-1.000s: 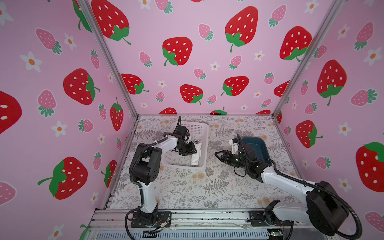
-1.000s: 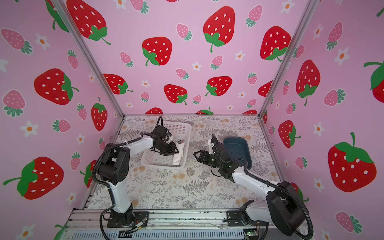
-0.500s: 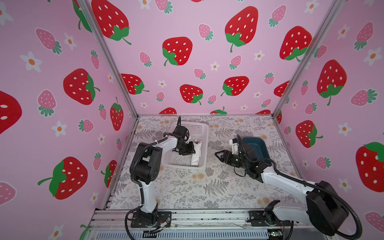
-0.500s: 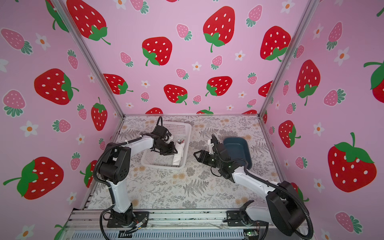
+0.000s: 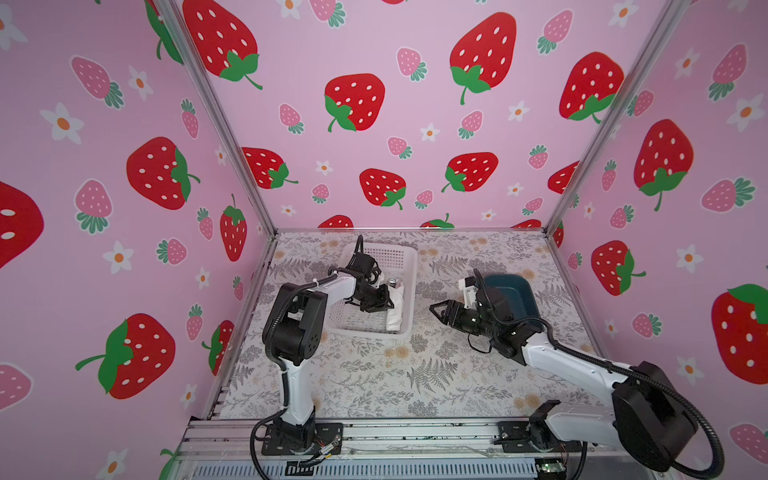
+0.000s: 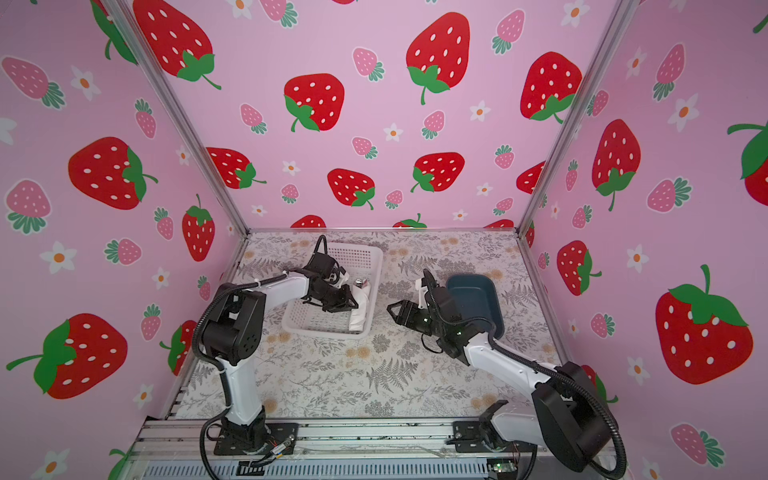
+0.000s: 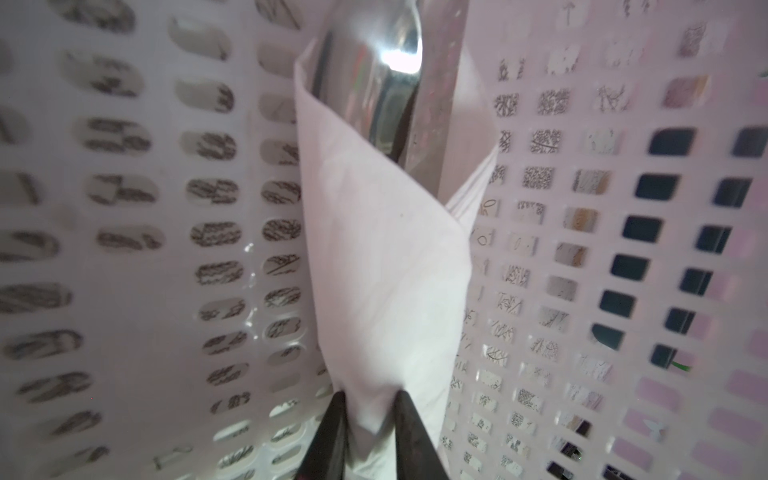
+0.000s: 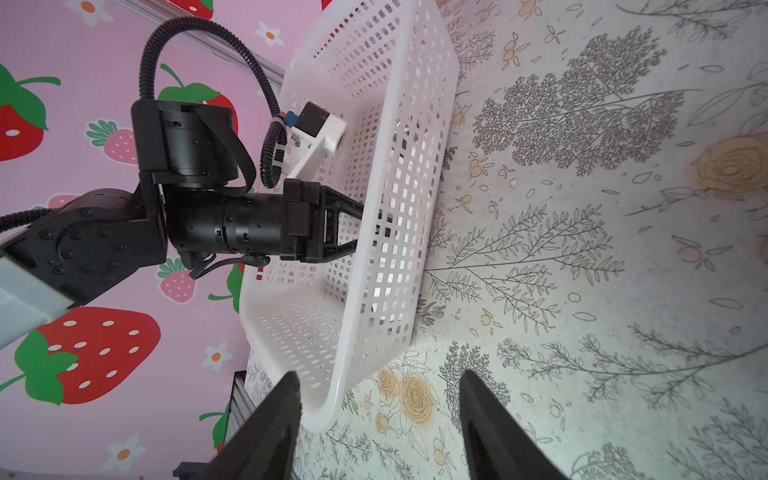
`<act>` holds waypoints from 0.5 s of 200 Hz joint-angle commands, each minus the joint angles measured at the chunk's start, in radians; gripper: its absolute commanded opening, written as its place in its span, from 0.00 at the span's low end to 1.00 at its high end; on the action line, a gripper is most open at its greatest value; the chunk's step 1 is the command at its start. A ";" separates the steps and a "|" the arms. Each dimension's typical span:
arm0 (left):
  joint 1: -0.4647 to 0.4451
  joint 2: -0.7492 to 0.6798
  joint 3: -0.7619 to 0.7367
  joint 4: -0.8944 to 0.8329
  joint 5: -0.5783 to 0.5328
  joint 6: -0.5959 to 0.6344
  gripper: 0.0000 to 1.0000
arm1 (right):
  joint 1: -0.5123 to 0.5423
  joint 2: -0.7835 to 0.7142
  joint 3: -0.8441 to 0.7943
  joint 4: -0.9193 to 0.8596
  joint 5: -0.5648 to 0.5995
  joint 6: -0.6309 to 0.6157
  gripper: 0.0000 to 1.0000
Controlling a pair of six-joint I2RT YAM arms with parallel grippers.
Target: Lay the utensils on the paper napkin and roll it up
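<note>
Where the left arm is reaching into the white basket [image 5: 412,291], the rolled paper napkin [image 7: 386,270] is being pinched at one end by the left gripper [image 7: 368,401], its jaws closed on the paper. The utensils [image 7: 374,75] are being enclosed by the roll, shiny metal showing at its open end. The roll is being kept inside the basket, by the right-hand wall. Further right, the right gripper [image 5: 437,311] is being held open and empty over the table [image 5: 415,374], between basket and dark blue bin [image 5: 515,291].
</note>
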 commanded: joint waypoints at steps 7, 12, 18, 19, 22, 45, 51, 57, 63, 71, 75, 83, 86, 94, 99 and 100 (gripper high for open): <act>0.000 -0.039 -0.017 -0.012 -0.018 0.014 0.32 | 0.002 -0.020 -0.001 -0.008 0.014 -0.010 0.63; 0.001 -0.049 -0.021 -0.012 -0.024 0.010 0.35 | 0.002 -0.024 0.003 -0.021 0.024 -0.018 0.63; 0.001 -0.064 -0.025 -0.013 -0.032 0.008 0.38 | 0.002 -0.030 0.009 -0.035 0.034 -0.027 0.63; 0.000 -0.068 -0.026 -0.014 -0.034 0.007 0.39 | 0.001 -0.030 0.010 -0.039 0.035 -0.030 0.63; 0.000 -0.077 -0.029 -0.012 -0.039 0.008 0.40 | 0.000 -0.034 0.014 -0.048 0.043 -0.039 0.63; 0.000 -0.180 -0.060 -0.003 -0.082 0.004 0.52 | -0.005 -0.078 0.060 -0.176 0.167 -0.112 0.64; 0.001 -0.213 -0.068 -0.001 -0.096 0.004 0.54 | -0.008 -0.092 0.073 -0.216 0.208 -0.135 0.64; 0.001 -0.245 -0.076 0.003 -0.110 0.004 0.56 | -0.012 -0.107 0.088 -0.250 0.251 -0.158 0.65; 0.001 -0.276 -0.083 0.004 -0.132 0.006 0.58 | -0.015 -0.123 0.103 -0.283 0.296 -0.180 0.67; 0.001 -0.318 -0.092 0.005 -0.158 0.011 0.62 | -0.022 -0.142 0.117 -0.326 0.357 -0.212 0.68; 0.000 -0.342 -0.098 0.005 -0.174 0.012 0.63 | -0.026 -0.153 0.125 -0.344 0.402 -0.228 0.69; 0.001 -0.388 -0.111 0.007 -0.211 0.017 0.65 | -0.031 -0.173 0.135 -0.381 0.484 -0.256 0.71; 0.000 -0.404 -0.116 0.008 -0.223 0.017 0.66 | -0.034 -0.180 0.138 -0.391 0.510 -0.270 0.72; 0.001 -0.454 -0.136 0.014 -0.269 0.020 0.69 | -0.038 -0.198 0.138 -0.403 0.588 -0.317 0.74; 0.003 -0.488 -0.151 0.019 -0.297 0.022 0.71 | -0.039 -0.214 0.136 -0.405 0.638 -0.347 0.75; 0.002 -0.494 -0.154 0.019 -0.305 0.023 0.71 | -0.040 -0.216 0.135 -0.405 0.650 -0.353 0.76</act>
